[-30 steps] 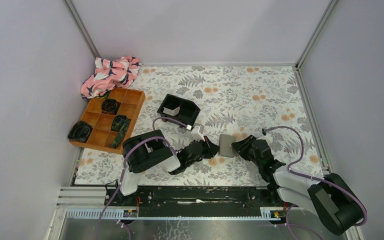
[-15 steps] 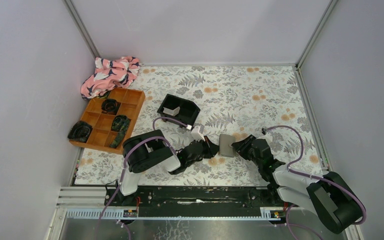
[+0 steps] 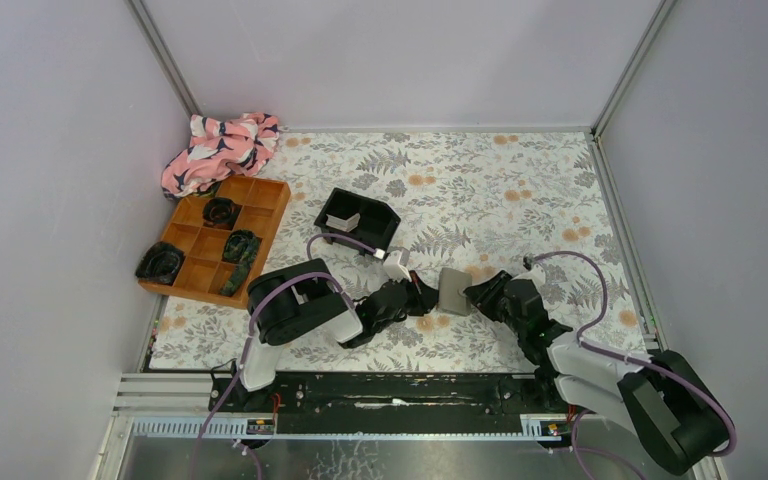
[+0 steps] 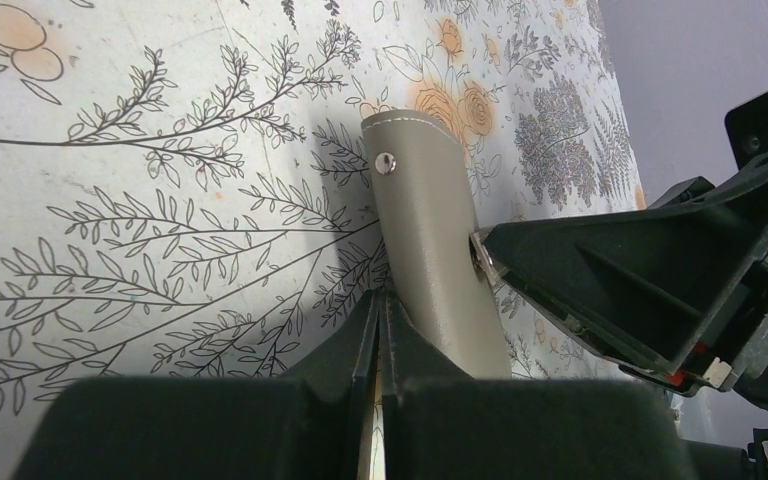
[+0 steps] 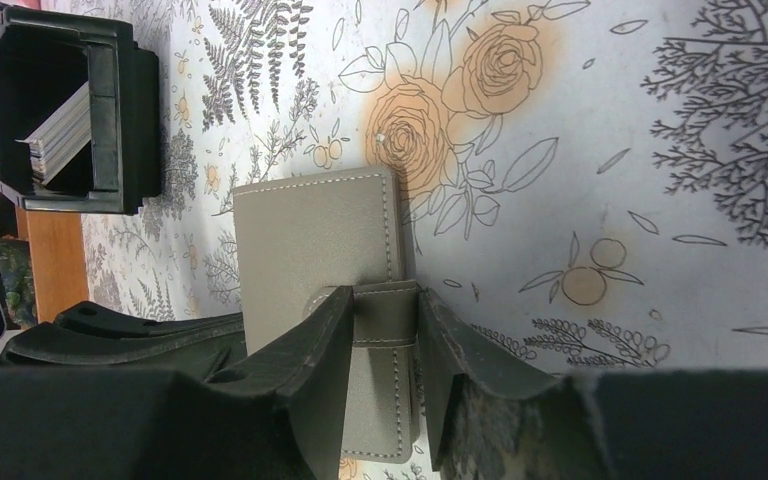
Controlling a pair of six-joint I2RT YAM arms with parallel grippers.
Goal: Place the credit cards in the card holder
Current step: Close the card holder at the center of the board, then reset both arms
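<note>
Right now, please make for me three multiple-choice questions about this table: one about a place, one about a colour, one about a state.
1. The credit cards stand in: A the black tray; B the orange compartment tray; C the pink cloth.
2. The card holder is on its outside: A blue; B grey-taupe; C red.
3. The left gripper has its jaws: A wide open; B shut together; C out of every view.
Answers: 1 A, the right wrist view shows the stack leaning inside that tray. 2 B, both wrist views show that colour. 3 B, its fingers meet in the left wrist view.
</note>
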